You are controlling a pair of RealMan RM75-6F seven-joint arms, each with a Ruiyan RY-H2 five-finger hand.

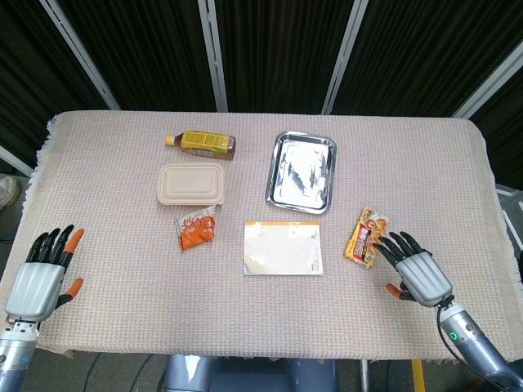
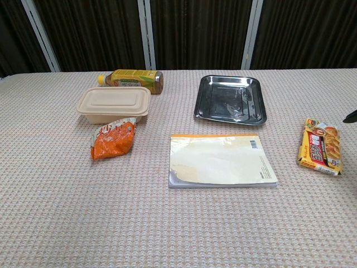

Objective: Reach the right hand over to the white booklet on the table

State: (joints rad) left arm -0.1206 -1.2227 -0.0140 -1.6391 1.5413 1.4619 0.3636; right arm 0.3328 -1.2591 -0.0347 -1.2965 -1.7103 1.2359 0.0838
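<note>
The white booklet [image 1: 283, 248] with an orange top edge lies flat near the table's front middle; the chest view shows the booklet [image 2: 221, 159] right of centre. My right hand [image 1: 414, 273] hovers open over the front right of the table, fingers spread and pointing up-left, well to the right of the booklet. Only a dark fingertip [image 2: 350, 117] of it shows at the right edge of the chest view. My left hand [image 1: 42, 278] is open at the front left edge, holding nothing.
A yellow snack pack [image 1: 366, 237] lies between my right hand and the booklet. Behind the booklet are a metal tray [image 1: 301, 171], a beige lidded box [image 1: 191, 184], an orange packet [image 1: 196, 229] and a lying tea bottle [image 1: 201, 144].
</note>
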